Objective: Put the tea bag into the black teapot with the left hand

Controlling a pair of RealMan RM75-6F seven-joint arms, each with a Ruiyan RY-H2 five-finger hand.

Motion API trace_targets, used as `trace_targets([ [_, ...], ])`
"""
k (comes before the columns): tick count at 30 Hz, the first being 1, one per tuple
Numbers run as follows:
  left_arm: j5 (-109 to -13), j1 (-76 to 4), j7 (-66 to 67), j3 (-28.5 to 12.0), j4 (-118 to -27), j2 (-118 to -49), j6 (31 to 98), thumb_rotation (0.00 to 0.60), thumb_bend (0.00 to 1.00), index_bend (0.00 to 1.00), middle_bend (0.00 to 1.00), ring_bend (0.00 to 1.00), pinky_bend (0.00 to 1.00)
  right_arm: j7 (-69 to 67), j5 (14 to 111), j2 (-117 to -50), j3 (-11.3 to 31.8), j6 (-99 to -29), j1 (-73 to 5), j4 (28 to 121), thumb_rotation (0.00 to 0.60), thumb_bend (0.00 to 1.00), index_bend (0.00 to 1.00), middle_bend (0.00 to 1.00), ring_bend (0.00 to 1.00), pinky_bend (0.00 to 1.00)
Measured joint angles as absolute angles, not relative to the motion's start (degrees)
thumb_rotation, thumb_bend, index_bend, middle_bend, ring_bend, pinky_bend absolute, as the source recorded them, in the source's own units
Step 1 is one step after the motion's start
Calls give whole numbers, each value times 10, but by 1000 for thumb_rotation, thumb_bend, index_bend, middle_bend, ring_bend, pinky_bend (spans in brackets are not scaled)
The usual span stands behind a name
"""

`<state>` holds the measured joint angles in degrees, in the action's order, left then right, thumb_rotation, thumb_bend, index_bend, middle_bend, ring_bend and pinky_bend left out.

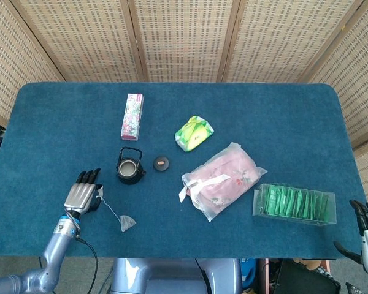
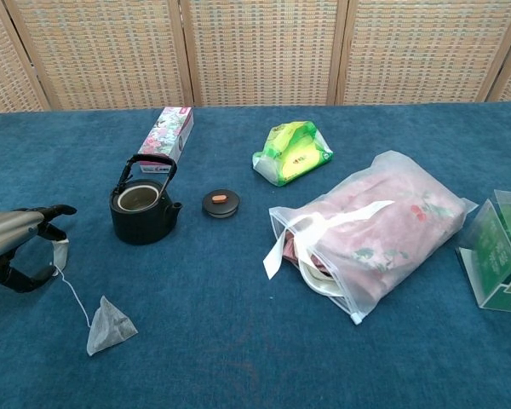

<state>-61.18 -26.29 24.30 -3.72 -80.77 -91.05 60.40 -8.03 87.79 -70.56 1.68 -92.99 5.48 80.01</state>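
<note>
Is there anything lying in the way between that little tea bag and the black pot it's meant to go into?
Nothing visible. Only bare blue cloth lies between the tea bag and the open teapot. The teapot's lid sits off to its side, out of the path.

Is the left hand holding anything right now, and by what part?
Yes: the left hand pinches the tea bag by its paper tag; the pouch lies on the table.

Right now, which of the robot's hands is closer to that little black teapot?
The left hand. It sits just in front and to the left of the black teapot, pinching the tea bag string. The right hand is off the table's far right front corner.
</note>
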Motion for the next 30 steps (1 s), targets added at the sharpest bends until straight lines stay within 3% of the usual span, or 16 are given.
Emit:
trace_targets([
  [15,-637,-255,214,-40,-812,-903,625,600,590,623,0,0,0,-78,879,-705,19,-929,53,803,600,9,118,194,80,157],
  [30,-683,-243,187,-56,-895,-838,678,600,590,631,0,0,0,-82,884,-708,19,-931,52,800,600,8,118,194,80,157],
])
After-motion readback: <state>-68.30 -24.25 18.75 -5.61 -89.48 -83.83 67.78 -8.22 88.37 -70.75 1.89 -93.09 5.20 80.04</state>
